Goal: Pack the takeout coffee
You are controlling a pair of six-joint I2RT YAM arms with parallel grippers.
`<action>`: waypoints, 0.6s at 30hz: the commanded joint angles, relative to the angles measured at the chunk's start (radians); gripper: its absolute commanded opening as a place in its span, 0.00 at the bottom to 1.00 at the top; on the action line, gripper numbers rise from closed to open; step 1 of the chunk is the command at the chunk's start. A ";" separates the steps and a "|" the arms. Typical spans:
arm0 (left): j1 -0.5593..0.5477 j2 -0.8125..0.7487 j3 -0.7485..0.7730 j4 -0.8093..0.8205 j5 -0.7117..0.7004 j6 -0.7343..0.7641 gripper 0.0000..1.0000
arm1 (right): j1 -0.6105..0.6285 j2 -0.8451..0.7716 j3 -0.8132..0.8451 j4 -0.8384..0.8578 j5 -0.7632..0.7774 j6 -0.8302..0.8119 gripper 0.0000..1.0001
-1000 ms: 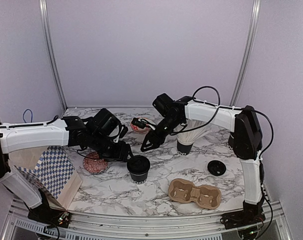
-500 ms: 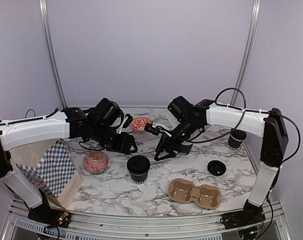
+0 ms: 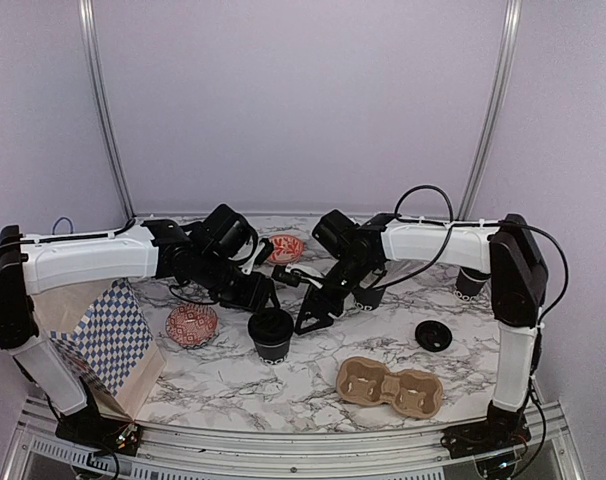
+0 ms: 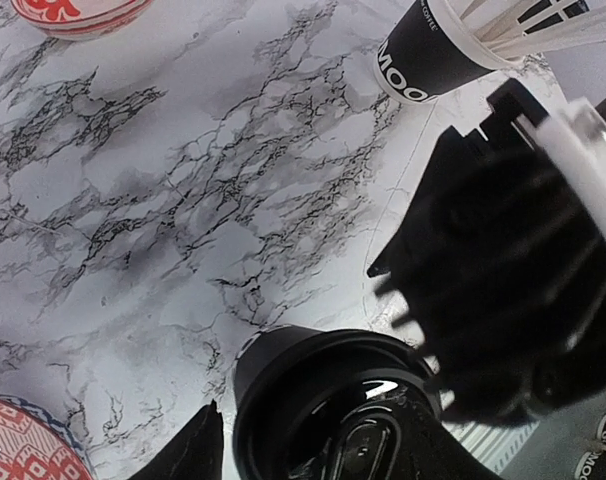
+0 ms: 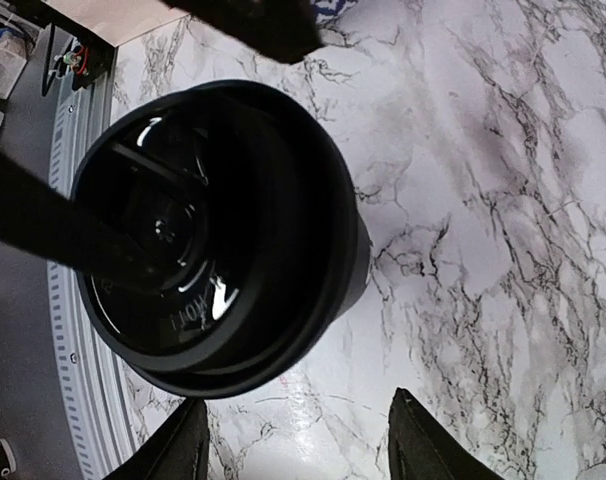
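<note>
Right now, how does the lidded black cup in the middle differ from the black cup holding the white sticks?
The lidded cup is closed by a black lid; the stick cup is open-topped and crammed with white sticks. The lidded cup stands nearer the front; the stick cup sits farther back. Both are upright black cups.

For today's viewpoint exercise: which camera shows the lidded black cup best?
Right wrist: the lidded cup is large at the left, lid partly crossed by a finger, only a sliver of wall showing. Left wrist catches only its lid, cropped; the top view shows it whole but small.
</note>
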 commanded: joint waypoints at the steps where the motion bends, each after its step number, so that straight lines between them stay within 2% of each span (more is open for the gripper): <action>1: 0.003 -0.042 -0.045 0.016 0.035 -0.025 0.59 | -0.072 0.038 0.104 0.014 0.010 0.072 0.58; 8: 0.003 -0.099 -0.089 0.017 0.008 -0.074 0.56 | -0.134 0.073 0.192 0.002 0.010 0.072 0.57; 14: 0.007 -0.148 -0.086 0.011 -0.068 -0.125 0.58 | -0.117 -0.004 0.106 -0.003 -0.101 0.025 0.57; 18: 0.043 -0.139 -0.102 0.011 -0.073 -0.141 0.50 | -0.069 -0.039 0.063 -0.028 -0.114 -0.024 0.57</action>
